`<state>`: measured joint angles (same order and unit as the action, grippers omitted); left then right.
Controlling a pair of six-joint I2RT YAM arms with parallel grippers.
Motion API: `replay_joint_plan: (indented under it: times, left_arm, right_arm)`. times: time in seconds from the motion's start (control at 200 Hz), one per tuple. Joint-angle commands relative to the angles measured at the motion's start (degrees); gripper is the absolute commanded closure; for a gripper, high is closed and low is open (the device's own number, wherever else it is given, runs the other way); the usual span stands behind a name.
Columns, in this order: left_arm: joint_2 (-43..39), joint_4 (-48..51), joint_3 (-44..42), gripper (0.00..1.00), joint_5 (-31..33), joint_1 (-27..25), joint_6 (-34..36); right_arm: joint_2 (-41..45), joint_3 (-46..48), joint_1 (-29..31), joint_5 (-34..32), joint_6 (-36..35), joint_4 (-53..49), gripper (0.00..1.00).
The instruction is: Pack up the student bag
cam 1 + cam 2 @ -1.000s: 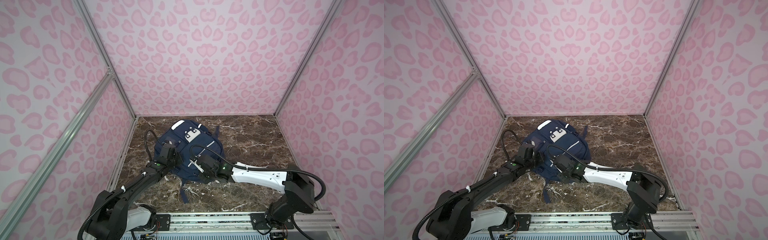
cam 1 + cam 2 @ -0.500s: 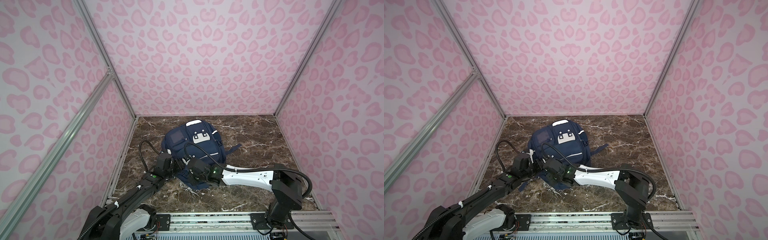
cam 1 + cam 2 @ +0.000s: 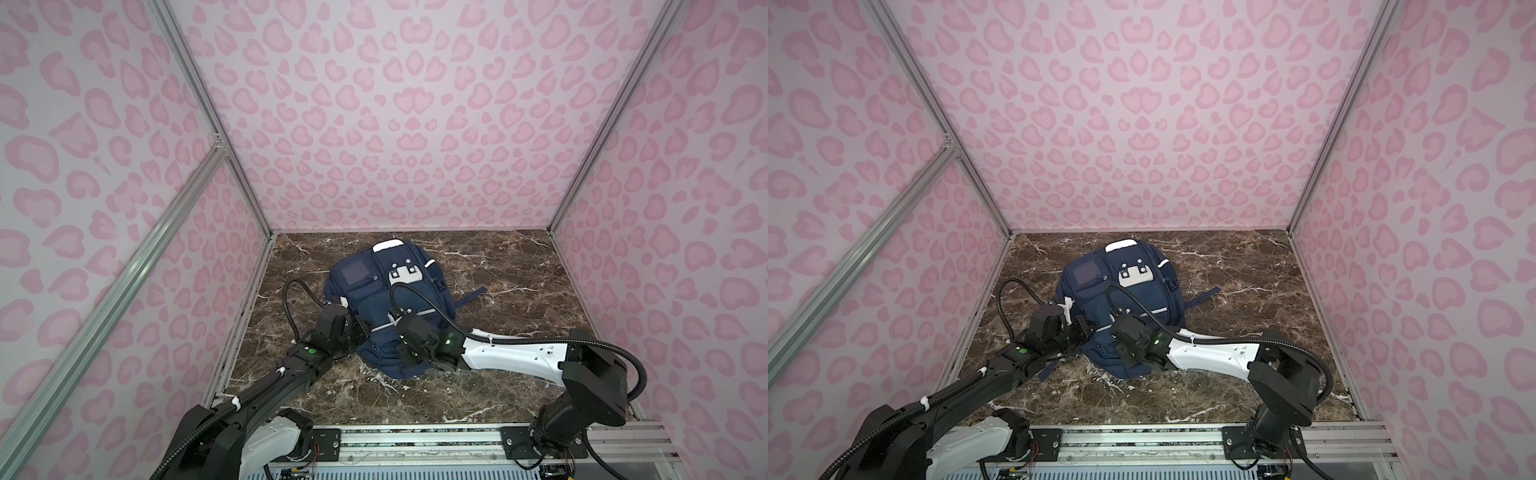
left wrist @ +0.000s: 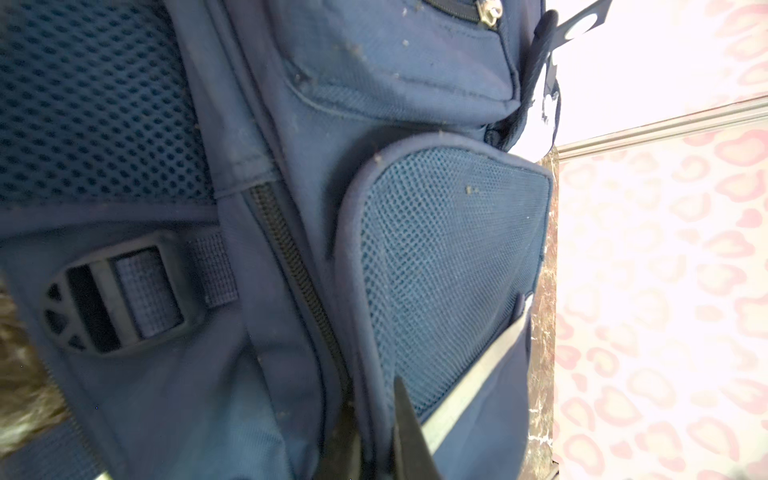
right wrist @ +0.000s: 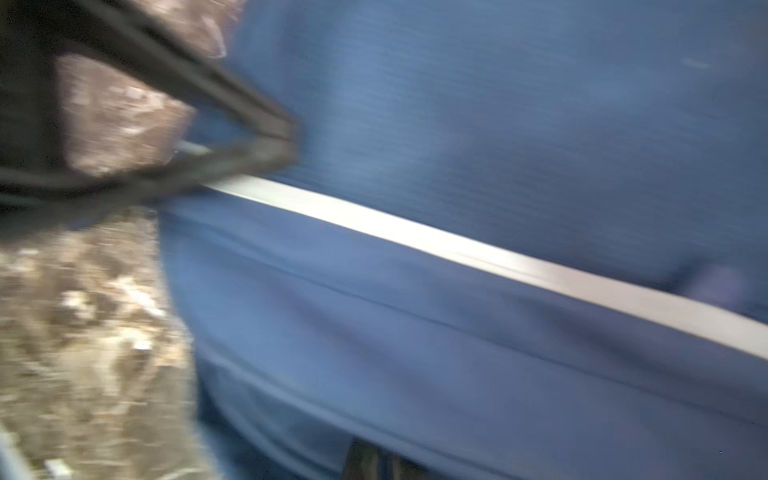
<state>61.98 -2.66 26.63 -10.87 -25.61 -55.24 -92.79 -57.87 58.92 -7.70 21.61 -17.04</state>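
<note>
The student bag (image 3: pixel 409 291) (image 3: pixel 1138 297), navy with white stripes and a white patch, lies on the marble floor in both top views. My left gripper (image 3: pixel 360 332) (image 3: pixel 1084 328) is at its left side. In the left wrist view this gripper (image 4: pixel 374 440) is shut on a fold of the bag (image 4: pixel 415 83) beside the mesh side pocket (image 4: pixel 449 266). My right gripper (image 3: pixel 405 345) (image 3: pixel 1126 347) sits at the bag's near right. In the blurred right wrist view it (image 5: pixel 380 463) is shut on blue fabric below a white stripe (image 5: pixel 457 245). The left gripper (image 5: pixel 286 137) shows there too.
Pink patterned walls (image 3: pixel 415 124) close off the back and both sides. An aluminium rail (image 3: pixel 415 436) runs along the front edge. A loose strap (image 3: pixel 471 297) trails on the floor to the right of the bag. Bare marble (image 3: pixel 519 270) lies to the right and in front.
The bag has turned so its white patch now points to the back wall. My left gripper opened and then shut on the bag's side. The right arm swung in towards the left and then back.
</note>
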Motion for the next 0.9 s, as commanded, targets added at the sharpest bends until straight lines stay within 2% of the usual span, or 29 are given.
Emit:
replay_joint_plan:
  times: [0.0,0.155,0.25,0.375,0.53,0.615,0.725,0.745,0.78,0.845,0.9]
  left_arm:
    - [-1.06,3.13,-0.20,0.97,-1.25,1.33,2.96]
    - [-1.39,3.64,-0.24,0.97,-3.94,3.90,4.30]
    - [-0.32,3.85,1.07,0.97,-4.47,4.85,5.48]
    - [2.16,4.96,4.52,0.97,-3.09,6.27,7.82]
    - [8.37,4.07,11.56,0.96,-4.20,8.94,9.56]
    - [13.15,5.89,18.34,0.85,-3.28,8.99,11.60]
    - [19.70,6.57,26.37,0.66,-4.50,9.22,12.78]
    - [20.97,6.67,27.49,0.59,-4.51,9.33,13.04]
    - [22.60,7.42,29.29,0.51,-4.33,9.50,13.45]
    - [23.49,10.33,31.35,0.39,-2.27,9.66,14.95]
    - [21.52,12.36,30.32,0.34,1.48,9.65,15.80]
  right_arm:
    - [2.30,2.51,-4.50,-7.65,-2.45,-6.71,1.00]
    - [7.96,7.21,-14.32,-3.76,-4.66,-5.53,1.00]
    - [9.62,8.36,-16.78,-4.77,-5.51,-6.45,1.00]
    - [10.60,8.47,-15.27,-3.93,-5.20,-8.29,1.00]
    - [9.75,6.21,-7.38,-2.89,-2.67,-9.71,1.00]
    - [8.24,2.78,-2.40,-1.28,-0.54,-8.50,1.00]
    - [5.60,-1.18,3.89,-0.86,1.71,-2.05,1.00]
    - [4.84,-2.38,4.64,-1.06,2.37,-1.57,1.00]
    - [3.37,-4.63,5.84,-1.82,3.48,-1.11,1.00]
    - [0.82,-7.53,6.96,-2.03,3.88,0.26,1.00]
    - [-1.34,-9.22,7.15,-2.13,4.07,1.60,1.00]
